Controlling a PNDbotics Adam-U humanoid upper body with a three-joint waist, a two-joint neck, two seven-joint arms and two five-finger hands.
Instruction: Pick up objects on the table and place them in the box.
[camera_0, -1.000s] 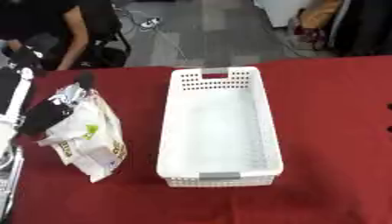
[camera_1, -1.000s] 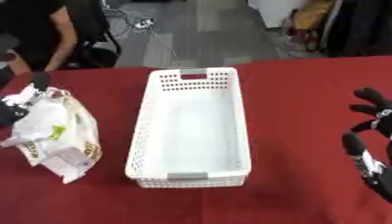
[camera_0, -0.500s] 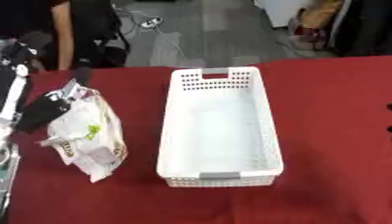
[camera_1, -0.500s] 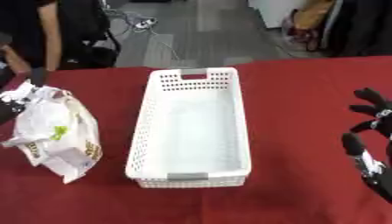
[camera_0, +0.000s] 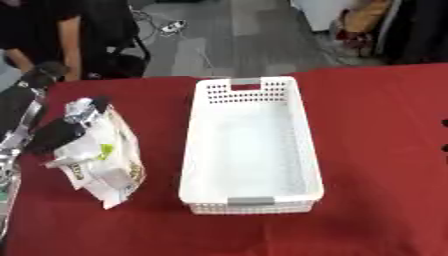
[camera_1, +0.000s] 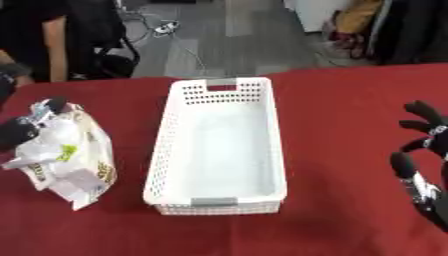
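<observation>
Beyond my red-covered counter I see a grey tiled floor with cables trailing across it, a black office chair at far left, and dark clothing hanging at far right.

Matt white plastic box with perforated walls and smooth floor, crinkled glossy white bag, matt red cloth over the tabletop, left hand and right hand matt black.

Left hand is gripping white bag beside white basket; right hand is resting open on red table.
</observation>
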